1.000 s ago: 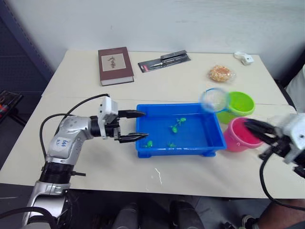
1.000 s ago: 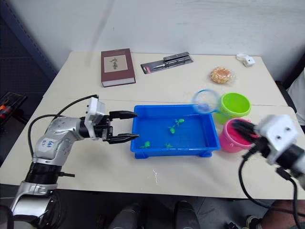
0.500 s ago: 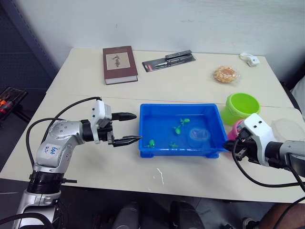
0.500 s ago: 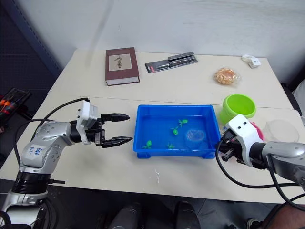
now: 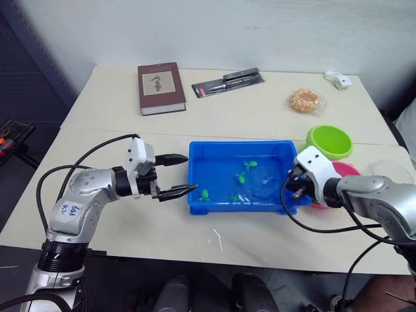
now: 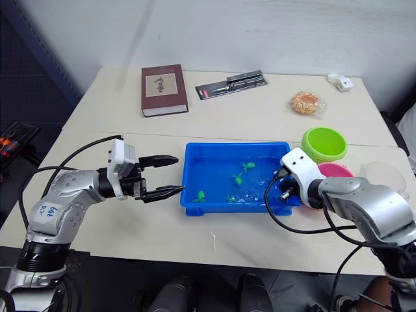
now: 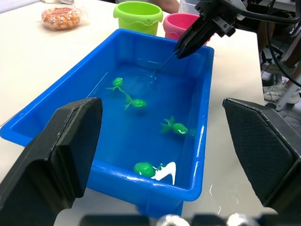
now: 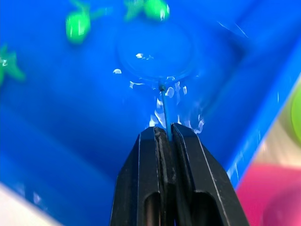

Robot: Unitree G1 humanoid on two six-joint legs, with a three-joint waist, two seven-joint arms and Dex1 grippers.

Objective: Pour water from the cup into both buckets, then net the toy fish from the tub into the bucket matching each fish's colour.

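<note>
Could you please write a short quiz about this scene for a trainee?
1. True or false: the right gripper holds the net by its handle.
2. Where is the net's hoop? A) over the pink bucket B) in the water of the tub C) on the book
3. What colour are the fish seen in the tub?

Key: 1 true. 2 B. 3 green.

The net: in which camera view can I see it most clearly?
The right wrist view: the net lies under water in the tub, its stick in the shut right gripper. The left wrist view shows the stick. The eye views show faint ripples there.
</note>
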